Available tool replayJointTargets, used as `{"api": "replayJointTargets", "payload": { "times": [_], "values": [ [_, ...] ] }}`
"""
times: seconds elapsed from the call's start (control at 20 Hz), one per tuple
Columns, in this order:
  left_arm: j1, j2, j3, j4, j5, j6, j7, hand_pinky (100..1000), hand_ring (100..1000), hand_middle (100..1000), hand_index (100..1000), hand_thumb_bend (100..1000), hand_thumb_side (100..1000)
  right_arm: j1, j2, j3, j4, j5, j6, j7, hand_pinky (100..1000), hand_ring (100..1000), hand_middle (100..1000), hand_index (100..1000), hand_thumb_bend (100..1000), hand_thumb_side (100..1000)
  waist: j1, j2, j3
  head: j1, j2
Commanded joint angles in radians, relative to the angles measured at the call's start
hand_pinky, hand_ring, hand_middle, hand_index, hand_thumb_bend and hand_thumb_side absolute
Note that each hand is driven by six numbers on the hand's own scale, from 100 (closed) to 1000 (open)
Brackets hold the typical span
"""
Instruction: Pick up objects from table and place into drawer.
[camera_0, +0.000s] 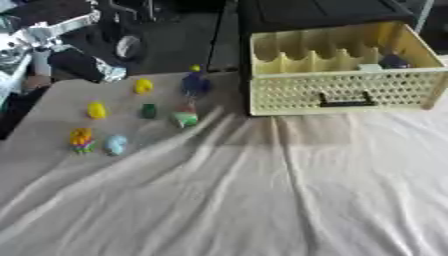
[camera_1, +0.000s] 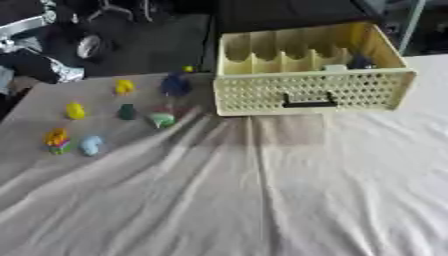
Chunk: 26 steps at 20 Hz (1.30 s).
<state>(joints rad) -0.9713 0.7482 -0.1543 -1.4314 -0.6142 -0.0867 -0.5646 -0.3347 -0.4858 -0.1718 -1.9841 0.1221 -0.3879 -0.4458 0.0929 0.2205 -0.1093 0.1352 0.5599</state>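
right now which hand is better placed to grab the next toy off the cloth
Left, probably. The small toys, like the yellow one and the dark green one, lie on the left of the cloth, while the open drawer sits far right. Only the left hand shows in view, at the upper left edge, so this rests partly on layout.

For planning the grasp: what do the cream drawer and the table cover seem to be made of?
The drawer looks like moulded plastic, matte cream: its front is a regular grid of small holes with a dark handle. The table cover looks like thin woven cloth, pale and matte: it lies in long soft wrinkles. Neither can be confirmed by look alone.
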Motion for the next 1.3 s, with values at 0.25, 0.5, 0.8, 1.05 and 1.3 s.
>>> {"api": "replayJointTargets", "payload": {
  "times": [0.25, 0.5, 0.8, 1.05, 1.3],
  "values": [
    [-0.128, -0.099, -0.001, 0.084, -0.003, 0.002, 0.024, 517, 617, 576, 745, 100, 465, -0.031, -0.029, 0.013, -0.016, -0.030, 0.001, 0.027, 319, 380, 353, 801, 100, 767, 0.018, -0.021, -0.043, 0.033, 0.002],
    [-0.178, -0.158, 0.008, 0.151, -0.011, 0.017, 0.069, 509, 611, 572, 747, 100, 470, -0.045, -0.026, 0.020, -0.016, -0.040, 0.004, 0.043, 319, 379, 351, 801, 100, 767, 0.039, -0.014, -0.080, 0.064, -0.006],
    [-0.209, -0.201, 0.017, 0.207, -0.019, 0.026, 0.125, 505, 614, 573, 754, 100, 481, -0.061, -0.021, 0.026, -0.016, -0.048, 0.007, 0.058, 319, 377, 350, 801, 100, 768, 0.057, 0.000, -0.111, 0.080, -0.013],
    [-0.226, -0.238, 0.007, 0.248, -0.030, 0.025, 0.166, 508, 633, 585, 777, 100, 493, -0.072, -0.015, 0.027, -0.016, -0.054, 0.007, 0.065, 319, 376, 349, 801, 100, 767, 0.062, 0.012, -0.132, 0.090, -0.022],
    [-0.228, -0.255, -0.006, 0.268, -0.047, 0.003, 0.159, 574, 717, 701, 919, 162, 603, -0.077, -0.012, 0.027, -0.016, -0.057, 0.007, 0.066, 319, 376, 348, 801, 100, 769, 0.064, 0.017, -0.139, 0.092, -0.022]
  ]
}}
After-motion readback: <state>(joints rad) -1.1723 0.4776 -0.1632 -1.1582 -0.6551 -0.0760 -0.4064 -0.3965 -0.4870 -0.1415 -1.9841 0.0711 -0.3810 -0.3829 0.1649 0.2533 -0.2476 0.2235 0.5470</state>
